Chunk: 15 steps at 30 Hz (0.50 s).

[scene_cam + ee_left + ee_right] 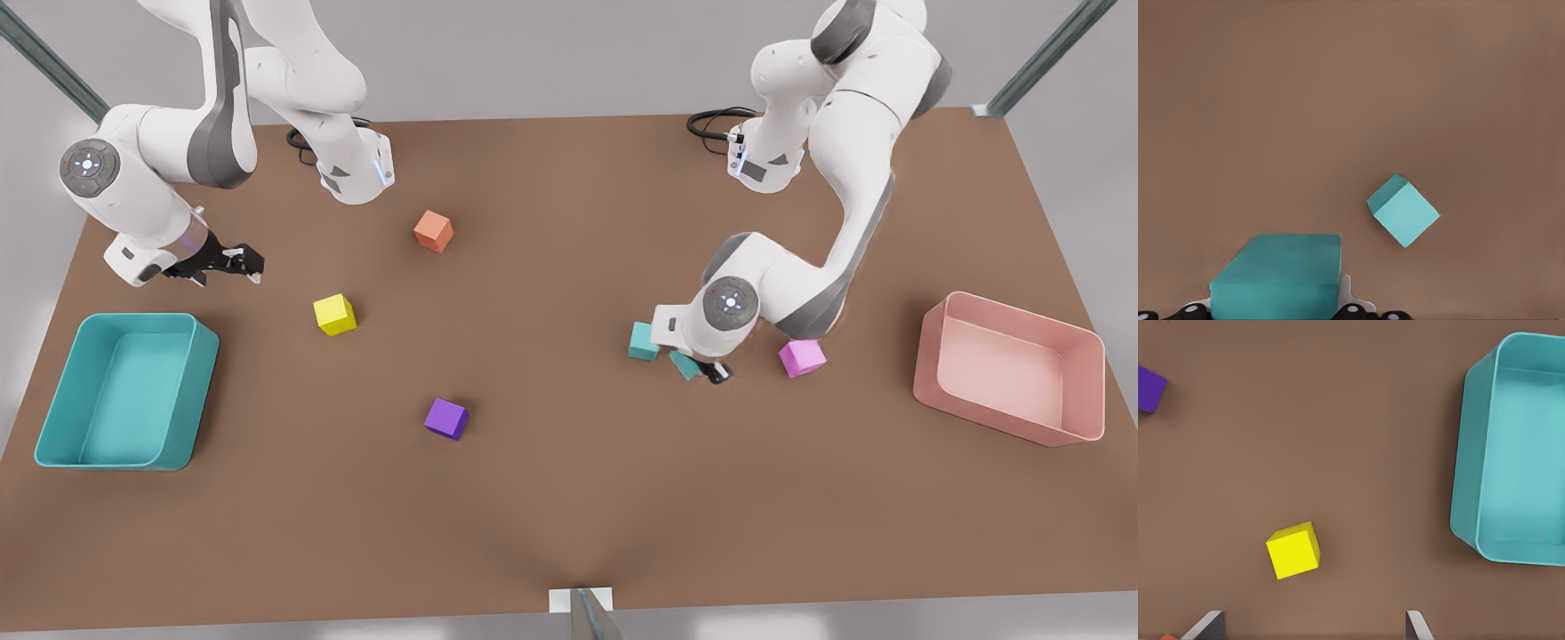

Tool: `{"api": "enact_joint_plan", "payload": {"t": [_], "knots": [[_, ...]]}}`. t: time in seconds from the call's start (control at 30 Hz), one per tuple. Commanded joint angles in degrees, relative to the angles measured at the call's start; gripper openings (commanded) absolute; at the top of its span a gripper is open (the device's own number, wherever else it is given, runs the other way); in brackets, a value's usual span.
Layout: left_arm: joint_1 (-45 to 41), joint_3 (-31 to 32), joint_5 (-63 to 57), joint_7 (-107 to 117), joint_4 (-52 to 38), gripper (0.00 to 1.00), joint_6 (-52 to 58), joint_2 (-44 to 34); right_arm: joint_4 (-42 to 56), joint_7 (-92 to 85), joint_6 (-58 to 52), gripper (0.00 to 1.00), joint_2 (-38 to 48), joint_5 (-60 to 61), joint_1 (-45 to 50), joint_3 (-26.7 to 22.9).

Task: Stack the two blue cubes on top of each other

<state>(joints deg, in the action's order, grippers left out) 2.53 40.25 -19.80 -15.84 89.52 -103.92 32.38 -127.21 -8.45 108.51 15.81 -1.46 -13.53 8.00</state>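
One blue cube [685,364] [1275,277] sits tilted between the fingers of my left gripper [709,370] [1278,309], which is shut on it, on the front view's right. The other blue cube [644,341] [1403,210] rests on the table just beside it, toward the front view's left, apart from the held one. My right gripper [236,262] [1313,628] waits above the table at the front view's left, open with nothing between its fingers; the yellow cube [1293,550] lies below it.
On the brown table [569,498] lie an orange cube [434,230], a yellow cube [334,314], a purple cube [445,418] and a pink cube [802,357] close to the left arm. A teal bin [182,331] stands at the left, a pink bin [933,356] at the right.
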Motion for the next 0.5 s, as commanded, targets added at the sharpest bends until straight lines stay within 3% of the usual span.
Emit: {"api": "enact_joint_plan", "payload": {"t": [0.0, 0.03, 0.1, 0.47], "knots": [[0.98, 2.47, 0.47, 50.11, 5.11, 0.69, -0.73, -1.52, 0.04, 0.37, -0.05, 1.0, 0.01, 0.05, -0.01, -0.01], [1.16, 2.91, 0.82, 53.8, 9.35, 0.69, -6.99, -3.03, 0.04, 0.37, 0.04, 1.0, 0.01, 0.05, -0.01, -0.01], [0.63, 3.87, 0.82, 55.65, 10.93, 0.69, -7.44, -3.03, 0.04, 0.37, -0.05, 1.0, 0.09, 0.05, -0.09, -0.01], [-1.65, 2.82, -4.28, 58.29, 11.11, 0.69, -14.2, 2.78, 0.04, 0.37, -0.05, 1.0, 0.01, 0.05, -0.18, -0.09]]}}
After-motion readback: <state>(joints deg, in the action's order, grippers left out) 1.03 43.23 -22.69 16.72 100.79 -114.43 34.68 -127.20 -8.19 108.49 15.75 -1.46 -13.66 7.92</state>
